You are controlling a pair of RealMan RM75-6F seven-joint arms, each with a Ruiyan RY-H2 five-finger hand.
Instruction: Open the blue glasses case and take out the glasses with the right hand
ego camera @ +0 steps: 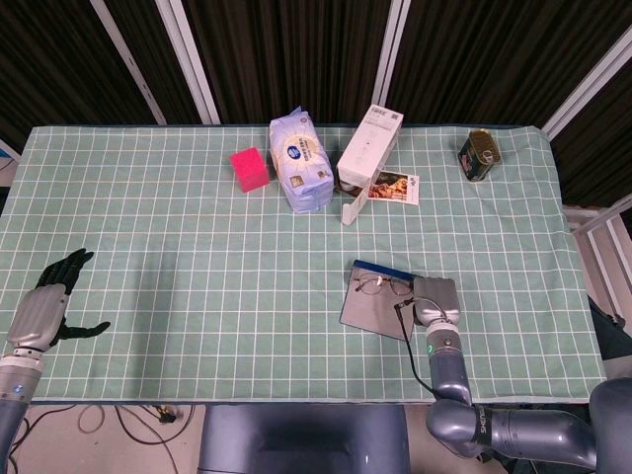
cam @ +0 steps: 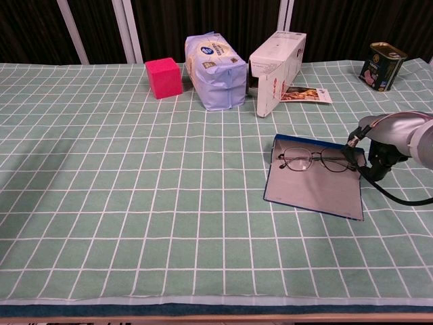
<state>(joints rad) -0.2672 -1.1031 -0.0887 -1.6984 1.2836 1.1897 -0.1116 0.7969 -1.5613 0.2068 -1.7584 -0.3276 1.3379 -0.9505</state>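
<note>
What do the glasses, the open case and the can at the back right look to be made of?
Glasses: thin dark wire frame, likely metal, with clear lenses that show the lining through them.
Glasses case: flat grey matte inner face, probably fabric or felt lining; blue edge looks like a stiff shell, material unclear.
Can: glossy printed sides with a bright rim, likely tin-plated metal.
</note>
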